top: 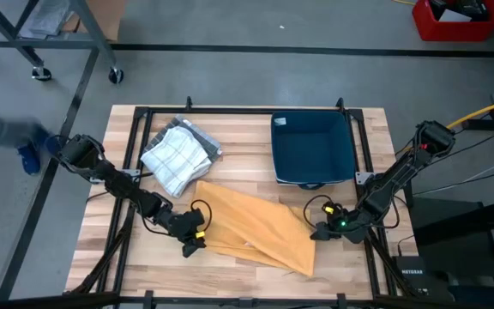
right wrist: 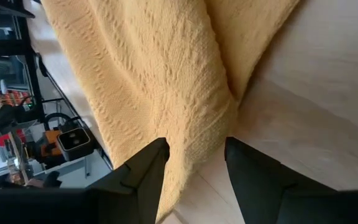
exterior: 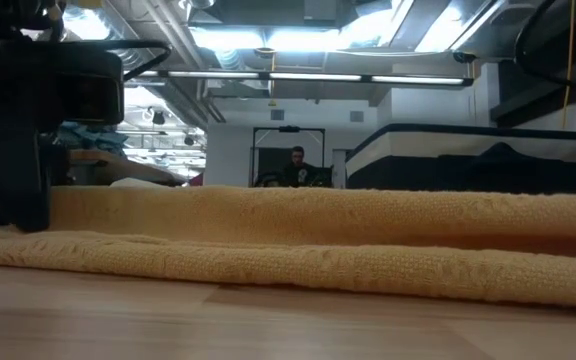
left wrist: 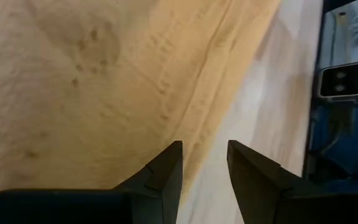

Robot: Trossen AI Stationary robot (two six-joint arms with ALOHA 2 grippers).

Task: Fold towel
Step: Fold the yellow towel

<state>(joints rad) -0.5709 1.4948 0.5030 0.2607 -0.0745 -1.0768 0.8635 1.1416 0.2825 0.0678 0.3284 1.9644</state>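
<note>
Towel [top: 260, 225], mustard yellow with a waffle weave, lies rumpled and partly doubled over in the lower centre of the high view, on the counter [top: 341, 266]. Left pincer [top: 194, 241] sits at its lower-left edge, right pincer [top: 320, 230] at its right edge; both stand parted, gripping nothing visible.

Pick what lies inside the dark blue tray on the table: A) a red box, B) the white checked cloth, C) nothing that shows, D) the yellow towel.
C: in the high view the blue tray shows only its bare floor, while the yellow towel and the white checked cloth lie on the table outside it.
</note>
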